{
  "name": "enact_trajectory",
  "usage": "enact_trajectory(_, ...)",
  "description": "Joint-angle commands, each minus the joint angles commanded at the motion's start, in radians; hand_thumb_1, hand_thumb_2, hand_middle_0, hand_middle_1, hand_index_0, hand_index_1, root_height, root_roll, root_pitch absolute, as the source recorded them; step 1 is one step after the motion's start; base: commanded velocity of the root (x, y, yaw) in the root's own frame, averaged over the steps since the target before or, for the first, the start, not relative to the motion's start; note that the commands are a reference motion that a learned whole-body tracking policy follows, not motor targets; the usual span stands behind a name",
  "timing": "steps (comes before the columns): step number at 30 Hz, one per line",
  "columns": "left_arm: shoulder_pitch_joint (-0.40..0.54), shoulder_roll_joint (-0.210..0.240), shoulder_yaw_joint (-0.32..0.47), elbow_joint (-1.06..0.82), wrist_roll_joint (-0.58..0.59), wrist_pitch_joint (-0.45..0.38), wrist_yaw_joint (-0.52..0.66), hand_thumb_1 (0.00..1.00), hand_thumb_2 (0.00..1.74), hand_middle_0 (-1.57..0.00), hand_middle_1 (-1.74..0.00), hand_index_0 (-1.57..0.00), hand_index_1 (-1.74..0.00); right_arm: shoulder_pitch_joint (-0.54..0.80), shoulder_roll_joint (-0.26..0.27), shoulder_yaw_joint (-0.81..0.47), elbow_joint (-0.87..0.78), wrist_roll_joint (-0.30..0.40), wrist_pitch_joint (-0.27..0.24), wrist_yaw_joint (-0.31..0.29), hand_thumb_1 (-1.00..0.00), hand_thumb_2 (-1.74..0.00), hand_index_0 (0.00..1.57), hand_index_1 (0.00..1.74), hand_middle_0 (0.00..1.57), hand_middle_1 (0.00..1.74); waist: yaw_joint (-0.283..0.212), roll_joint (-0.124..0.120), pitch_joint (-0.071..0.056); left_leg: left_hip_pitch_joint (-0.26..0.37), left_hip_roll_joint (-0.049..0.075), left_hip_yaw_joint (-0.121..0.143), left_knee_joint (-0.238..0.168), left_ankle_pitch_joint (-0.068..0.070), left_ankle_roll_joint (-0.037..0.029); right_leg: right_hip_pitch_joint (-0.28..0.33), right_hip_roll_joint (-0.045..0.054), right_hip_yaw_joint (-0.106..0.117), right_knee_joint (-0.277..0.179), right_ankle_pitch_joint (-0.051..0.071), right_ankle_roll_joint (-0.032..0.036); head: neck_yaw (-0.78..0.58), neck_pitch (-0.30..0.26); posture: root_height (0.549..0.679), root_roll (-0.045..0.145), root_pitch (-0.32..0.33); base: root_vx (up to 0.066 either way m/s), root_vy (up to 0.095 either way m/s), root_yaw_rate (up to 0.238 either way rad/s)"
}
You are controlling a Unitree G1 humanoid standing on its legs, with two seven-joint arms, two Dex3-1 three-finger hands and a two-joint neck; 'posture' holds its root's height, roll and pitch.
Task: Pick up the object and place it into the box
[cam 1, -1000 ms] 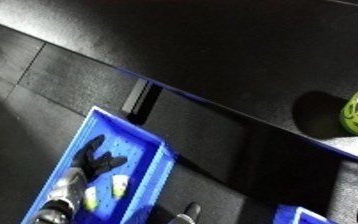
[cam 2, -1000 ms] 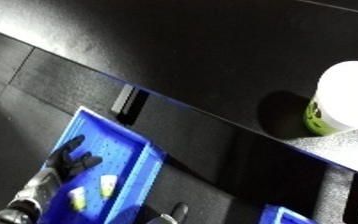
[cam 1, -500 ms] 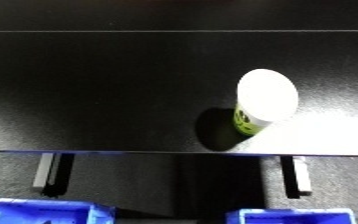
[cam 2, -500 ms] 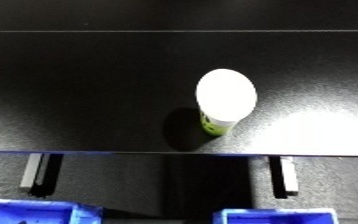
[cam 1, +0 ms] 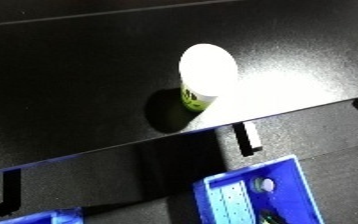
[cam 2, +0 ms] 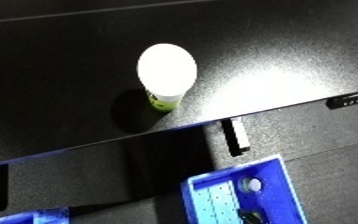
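robot hands: only a right fingertip in view | cup (cam 1: 206, 75): upright on black table (cam 1: 60, 85), near its edge | blue bin (cam 1: 260, 197): below table edge

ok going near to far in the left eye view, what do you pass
blue bin at the bottom edge → front edge of the black table → green container with the white lid standing on the table; only a fingertip of the right hand shows

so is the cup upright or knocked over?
Upright. The cup stands on the black table with its white top facing the camera and its green base below; it is not yet in the blue bin.
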Motion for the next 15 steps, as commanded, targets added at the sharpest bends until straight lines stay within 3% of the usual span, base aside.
enact_trajectory(1,-0.008,0.008,-0.002,-0.003,-0.003,0.007,0.001,0.0,0.0,0.0,0.0,0.0,0.0,-0.002,-0.007,0.013,-0.025,-0.01,-0.006,0.011,0.0,0.0,0.0,0.0,0.0,0.0,-0.003,-0.001,0.002,-0.001,0.0,0.0,-0.004,0.001,0.0,-0.004,0.0014,0.002,-0.004,0.003,0.0015,-0.004,-0.057,0.637,0.029,-0.052,-0.03,0.015,-0.035)
enact_trajectory(7,-0.019,0.013,-0.008,-0.001,-0.006,0.014,0.006,0.0,0.0,0.0,0.0,0.0,0.0,0.004,-0.029,0.04,-0.09,-0.037,-0.007,0.06,0.0,0.0,0.0,0.0,0.0,0.0,-0.014,-0.006,0.005,0.006,0.003,-0.001,-0.004,-0.002,-0.0004,-0.001,-0.0016,0.007,-0.007,0.006,0.0059,-0.025,-0.088,0.638,0.03,-0.056,0.012,0.013,-0.038)
enact_trajectory(10,-0.009,0.02,0.0,-0.003,0.001,0.017,0.002,0.0,0.0,0.0,0.0,0.0,0.0,0.025,-0.052,0.051,-0.188,-0.03,0.07,0.162,0.0,0.0,0.0,0.0,0.0,0.0,-0.019,-0.015,0.002,0.008,0.007,0.002,-0.001,-0.006,-0.0027,0.002,-0.003,0.007,-0.007,0.003,0.0074,-0.054,-0.075,0.637,0.03,-0.057,0.03,-0.005,-0.049)
enact_trajectory(15,0.01,0.048,0.024,-0.008,0.005,0.02,-0.008,0.0,0.0,0.0,0.0,0.0,0.0,0.065,-0.113,0.057,-0.418,0.013,0.271,0.385,0.0,0.0,0.0,0.0,0.0,0.0,-0.024,-0.037,-0.003,0.004,0.017,0.008,0.001,-0.006,-0.0082,0.001,-0.0061,0.003,-0.007,-0.003,0.0077,-0.1,-0.052,0.637,0.029,-0.054,0.01,-0.031,-0.027)
